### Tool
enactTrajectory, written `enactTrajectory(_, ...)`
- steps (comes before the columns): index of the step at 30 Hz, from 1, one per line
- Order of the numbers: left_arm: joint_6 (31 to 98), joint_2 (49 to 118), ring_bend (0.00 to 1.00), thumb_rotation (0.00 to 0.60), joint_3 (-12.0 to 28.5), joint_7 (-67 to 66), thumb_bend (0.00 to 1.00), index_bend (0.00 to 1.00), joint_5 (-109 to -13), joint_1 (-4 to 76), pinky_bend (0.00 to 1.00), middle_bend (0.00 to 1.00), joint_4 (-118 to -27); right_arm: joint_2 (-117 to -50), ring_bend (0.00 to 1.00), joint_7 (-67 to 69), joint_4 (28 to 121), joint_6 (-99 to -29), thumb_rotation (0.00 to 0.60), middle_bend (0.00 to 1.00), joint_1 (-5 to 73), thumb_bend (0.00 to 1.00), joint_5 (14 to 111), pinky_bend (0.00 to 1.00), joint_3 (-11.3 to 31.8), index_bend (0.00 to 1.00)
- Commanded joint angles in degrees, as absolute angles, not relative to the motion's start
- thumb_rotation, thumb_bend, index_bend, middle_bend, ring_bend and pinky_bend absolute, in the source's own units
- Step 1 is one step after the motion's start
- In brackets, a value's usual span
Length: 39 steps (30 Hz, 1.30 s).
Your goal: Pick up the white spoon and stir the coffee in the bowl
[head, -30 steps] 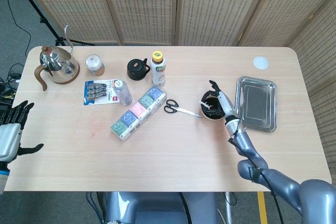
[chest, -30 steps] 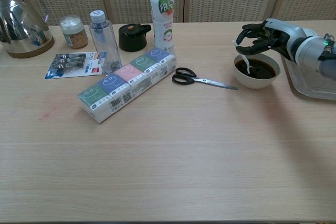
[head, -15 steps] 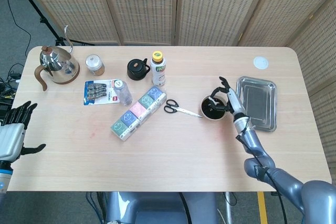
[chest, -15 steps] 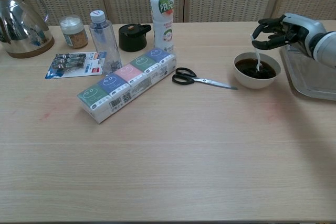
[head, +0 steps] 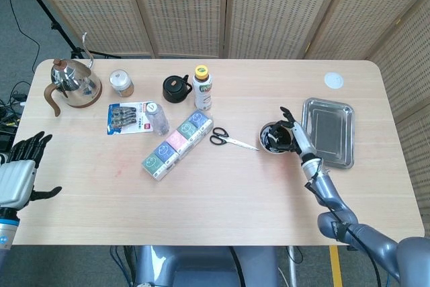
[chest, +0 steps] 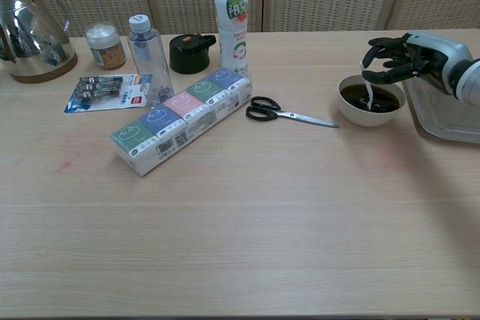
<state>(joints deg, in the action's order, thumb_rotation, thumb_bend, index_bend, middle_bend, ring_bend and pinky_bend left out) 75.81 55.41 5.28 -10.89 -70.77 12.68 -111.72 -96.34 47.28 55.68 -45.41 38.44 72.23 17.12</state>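
A white bowl of dark coffee sits right of centre on the table. My right hand hovers over its far right rim and holds the white spoon. The spoon hangs down with its tip in the coffee. My left hand is off the table's left edge, fingers spread, holding nothing; the chest view does not show it.
Black-handled scissors lie just left of the bowl. A steel tray lies right of it. Tissue packs, two bottles, a black lid, a jar, a clip card and a kettle fill the left half.
My right hand has carried the spoon a little to the right in the bowl. The bowl has slid slightly right.
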Motion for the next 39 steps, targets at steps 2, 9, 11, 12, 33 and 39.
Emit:
enactTrajectory(2,75.86,55.19,0.0,0.6,5.33,-10.32,0.0,0.0,-70.78,12.55,0.0,0.0,-111.53,-96.58,0.0,46.71,55.91,-45.67,0.6,0.0,38.53,0.44,72.11,0.0,17.21,0.56)
enactTrajectory(9,75.41,54.83,0.0,0.6,5.41,-9.45,0.0,0.0,-70.7,12.64,0.0,0.0,-111.19,-98.07,0.0,45.84,54.85,-44.75,0.6,0.0,39.54,0.44,71.29,0.0,17.69,0.56)
enactTrajectory(11,75.37,54.82,0.0,0.6,5.42,-9.39,0.0,0.0,-70.69,12.65,0.0,0.0,-111.19,-98.7,0.0,45.78,54.05,-44.25,0.6,0.0,40.08,0.44,71.02,0.0,17.98,0.56)
enactTrajectory(12,75.38,54.82,0.0,0.6,5.42,-9.4,0.0,0.0,-70.7,12.66,0.0,0.0,-111.19,-99.14,0.0,45.78,53.48,-43.89,0.6,0.0,40.39,0.44,70.79,0.0,18.14,0.56)
enactTrajectory(33,75.22,55.38,0.0,0.6,5.32,-10.71,0.0,0.0,-70.07,12.89,0.0,0.0,-111.29,-96.89,0.0,48.55,52.13,-45.69,0.6,0.0,39.37,0.44,71.77,0.0,18.8,0.56)
enactTrajectory(39,75.46,55.53,0.0,0.6,5.17,-11.1,0.0,0.0,-70.44,12.84,0.0,0.0,-111.59,-94.85,0.0,49.43,54.39,-46.27,0.6,0.0,37.73,0.44,71.69,0.0,18.39,0.56)
